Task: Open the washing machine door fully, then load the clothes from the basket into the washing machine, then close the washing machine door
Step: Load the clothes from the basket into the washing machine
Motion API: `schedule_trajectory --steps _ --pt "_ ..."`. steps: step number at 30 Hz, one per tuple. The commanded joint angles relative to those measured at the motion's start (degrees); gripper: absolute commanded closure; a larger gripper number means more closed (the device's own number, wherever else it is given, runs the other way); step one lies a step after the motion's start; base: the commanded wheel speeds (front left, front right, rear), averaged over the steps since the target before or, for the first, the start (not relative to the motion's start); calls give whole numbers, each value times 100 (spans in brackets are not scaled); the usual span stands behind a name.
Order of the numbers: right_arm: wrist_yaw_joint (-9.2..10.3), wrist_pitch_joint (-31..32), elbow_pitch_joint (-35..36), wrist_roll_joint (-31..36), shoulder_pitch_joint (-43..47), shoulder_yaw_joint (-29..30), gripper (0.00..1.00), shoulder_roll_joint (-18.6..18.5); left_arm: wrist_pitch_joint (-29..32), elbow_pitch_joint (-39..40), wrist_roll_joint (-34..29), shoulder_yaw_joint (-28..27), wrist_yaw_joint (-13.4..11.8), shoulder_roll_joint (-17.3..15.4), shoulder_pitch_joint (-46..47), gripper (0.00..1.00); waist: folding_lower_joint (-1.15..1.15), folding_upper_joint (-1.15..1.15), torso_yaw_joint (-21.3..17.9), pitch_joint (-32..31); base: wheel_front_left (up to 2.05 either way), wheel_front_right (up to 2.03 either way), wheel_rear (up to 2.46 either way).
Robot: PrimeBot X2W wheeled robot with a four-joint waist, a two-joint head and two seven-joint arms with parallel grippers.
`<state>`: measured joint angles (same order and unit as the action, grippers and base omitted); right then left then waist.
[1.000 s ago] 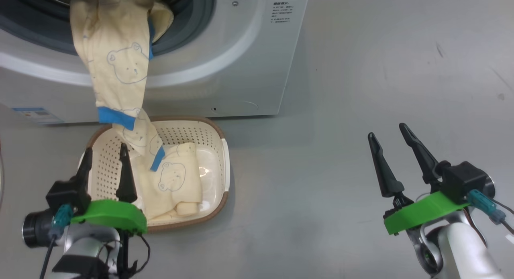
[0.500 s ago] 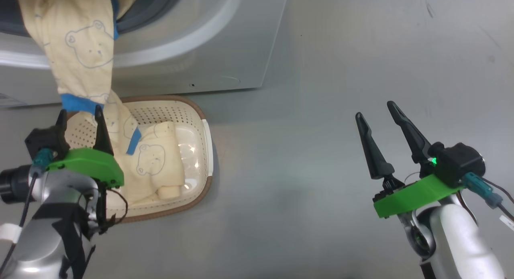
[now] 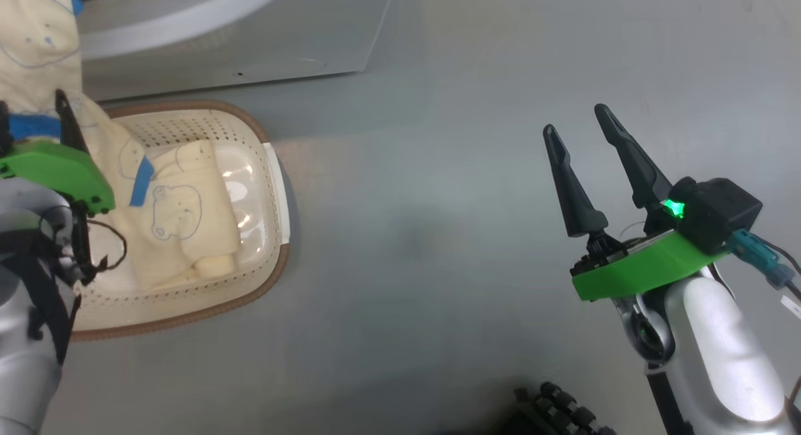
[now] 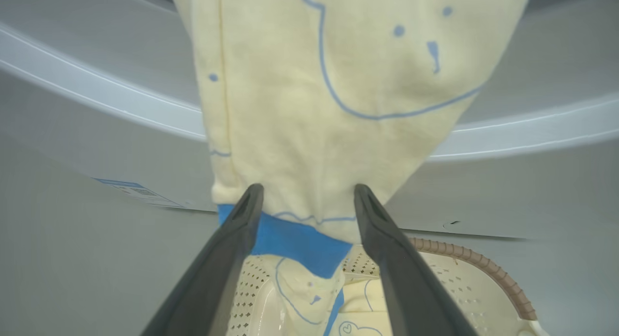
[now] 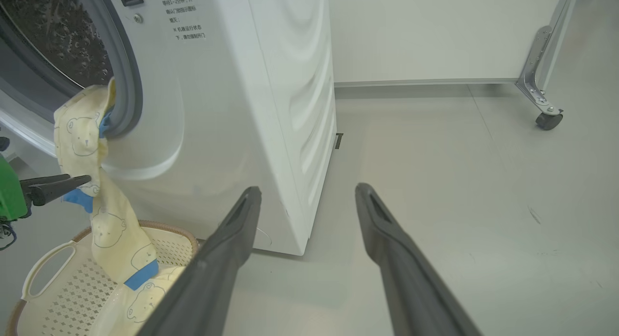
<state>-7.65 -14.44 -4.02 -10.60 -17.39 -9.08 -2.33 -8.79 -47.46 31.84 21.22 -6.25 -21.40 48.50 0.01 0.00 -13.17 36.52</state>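
A: Status of left gripper (image 4: 307,188)?
B: Jaws spread wide, nothing clamped. The soft, pale cream-yellow, bear-print garment (image 4: 329,109) hangs right at the fingertips, with its bright blue cuff band (image 4: 295,239) just under the tips. Can't tell if the cloth sits between the fingers or just past them.
A: Where does it run?
B: Above the hand it drapes over the grey rubber gasket (image 5: 129,84) of the big white front-loading washing machine (image 5: 232,109), and the top end goes in towards the perforated steel drum (image 5: 53,31). Below the hand it trails into the small cream perforated plastic basket (image 3: 188,103) with the brown rim, where more cloth lies bunched. One piece or two, can't tell.
A: And the right gripper (image 3: 576,119)?
B: Also wide and empty, well off to the side of the left hand, over bare grey floor (image 3: 438,235).
A: Handling?
B: Light, limp, no stiffness. It'll sag wherever it's unsupported, and the hanging tail could drag the rest back out. Not fragile, and a firm pinch should hold.
A: Grasp point?
B: My call is to pinch across the hanging strip just above the blue band, gathering its full width. Then lift and feed it forward past the gasket. The risk is catching only an edge, or the tail snagging the basket rim.
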Motion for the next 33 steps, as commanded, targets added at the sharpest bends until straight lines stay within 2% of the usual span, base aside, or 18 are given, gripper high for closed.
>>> schedule_trajectory --steps 1,12,14,15,16,33 --pt "16 -55 171 -36 0 -110 0 -54 5 37 11 -205 -1 -319 125 0 -1 0 -68 96 0 0 0" --pt "16 -55 141 -119 -119 -171 0 -54 -33 -733 68 -227 131 -356 829 0 -1 0 -136 304 0 0 0" --pt "16 -55 136 -135 -139 -192 0 -54 -24 -849 75 -215 145 -339 900 36 -1 0 -149 322 0 0 0" --pt "16 -55 134 -140 -146 -200 0 -54 -29 -895 81 -210 158 -331 928 81 -1 0 -154 329 0 0 0" --pt "16 -55 132 -144 -152 -206 0 -54 -38 -941 85 -203 172 -324 951 100 -1 0 -158 332 0 0 0" --pt "16 -55 115 -116 -134 -124 0 -54 -251 -1305 175 -100 443 -167 1047 100 -1 0 -41 266 0 0 0"
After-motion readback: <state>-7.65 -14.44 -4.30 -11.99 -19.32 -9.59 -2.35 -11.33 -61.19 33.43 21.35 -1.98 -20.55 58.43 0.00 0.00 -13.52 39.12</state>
